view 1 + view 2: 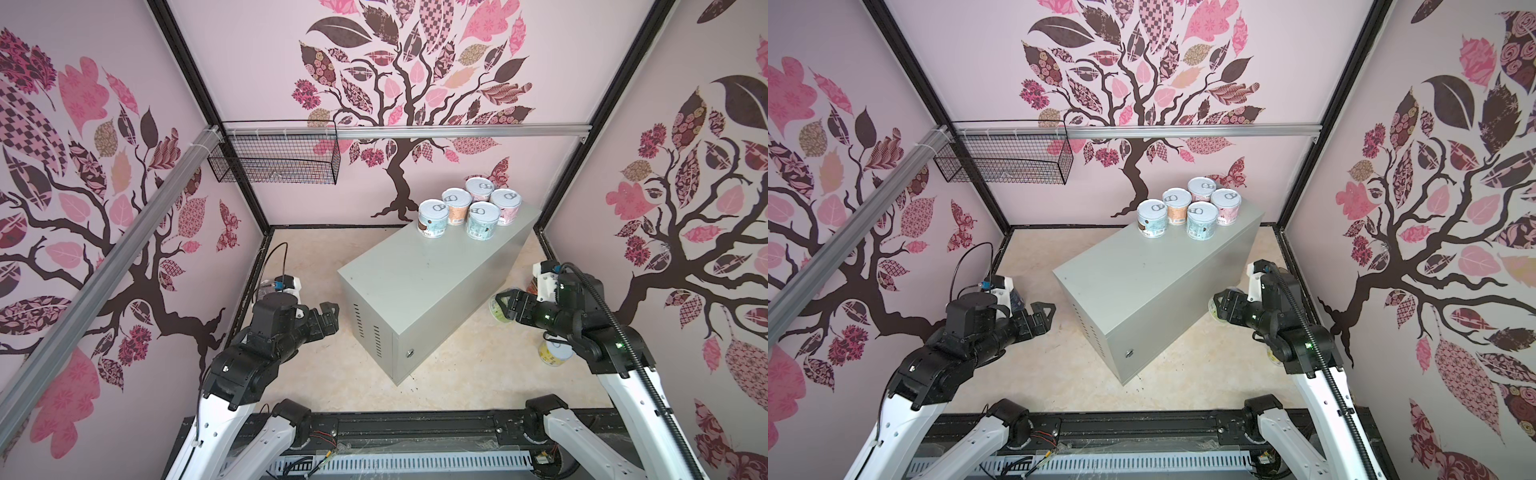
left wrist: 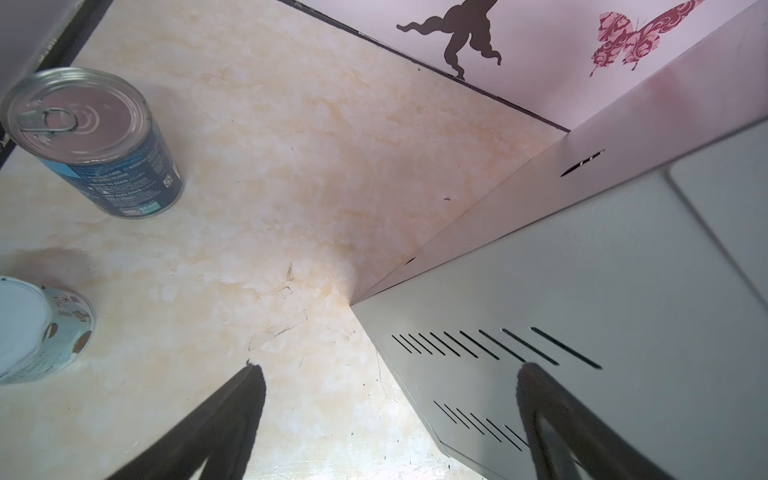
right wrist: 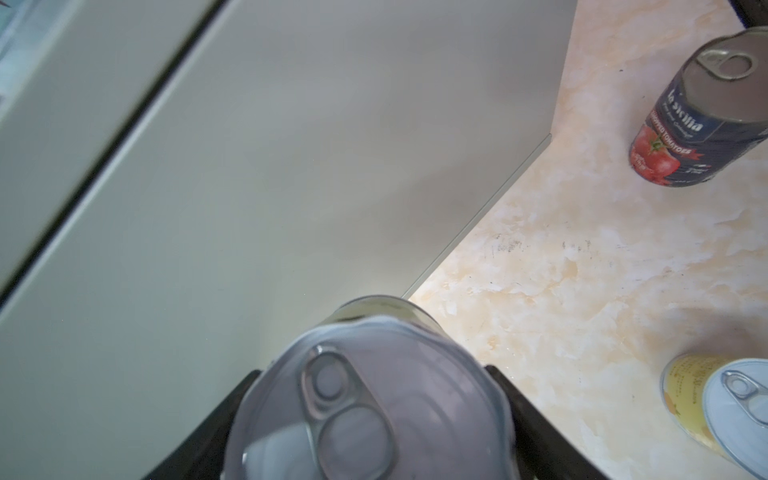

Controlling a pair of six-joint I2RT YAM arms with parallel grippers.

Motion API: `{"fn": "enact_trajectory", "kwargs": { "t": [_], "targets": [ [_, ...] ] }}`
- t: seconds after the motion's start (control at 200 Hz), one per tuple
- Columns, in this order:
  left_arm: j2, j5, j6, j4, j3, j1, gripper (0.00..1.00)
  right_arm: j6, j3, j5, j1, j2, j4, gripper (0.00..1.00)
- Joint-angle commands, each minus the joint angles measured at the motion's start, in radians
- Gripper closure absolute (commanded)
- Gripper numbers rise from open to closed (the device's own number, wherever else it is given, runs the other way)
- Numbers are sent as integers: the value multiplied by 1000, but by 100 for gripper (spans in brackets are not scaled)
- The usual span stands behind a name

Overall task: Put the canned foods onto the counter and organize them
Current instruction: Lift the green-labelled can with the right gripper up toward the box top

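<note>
The counter [image 1: 419, 270] lies with its long axis running near left to far right in both top views, its vented end facing the left gripper [image 2: 386, 370], which gapes wide and empty. Five short cans [image 1: 433, 218] stand upright, clustered on its far end. The right gripper [image 1: 502, 306] clasps a sixth short can [image 3: 365, 399], lid up, beside the counter's right wall. On the floor [image 2: 291, 166]: one blue can [image 2: 104, 145], one pale short can [image 2: 37, 328], one tomato can [image 3: 698, 112], one yellow can [image 3: 706, 407]

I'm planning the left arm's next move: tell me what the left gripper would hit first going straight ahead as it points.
Probably the grey metal box, at its slotted end near the corner: the open left gripper points straight at it. How near is unclear.
</note>
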Motion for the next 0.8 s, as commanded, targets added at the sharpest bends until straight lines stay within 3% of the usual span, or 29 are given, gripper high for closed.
{"fn": "enact_trajectory", "kwargs": {
  "t": [0.0, 0.365, 0.795],
  "targets": [
    [15, -26, 40, -17, 57, 5, 2, -25, 89, -41, 9, 8, -8, 36],
    [88, -14, 89, -11, 101, 6, 2, -49, 279, -15, 21, 105, -45, 36],
    [123, -9, 91, 43, 8, 7, 2, -74, 596, 56, 85, 307, -150, 37]
  ]
}}
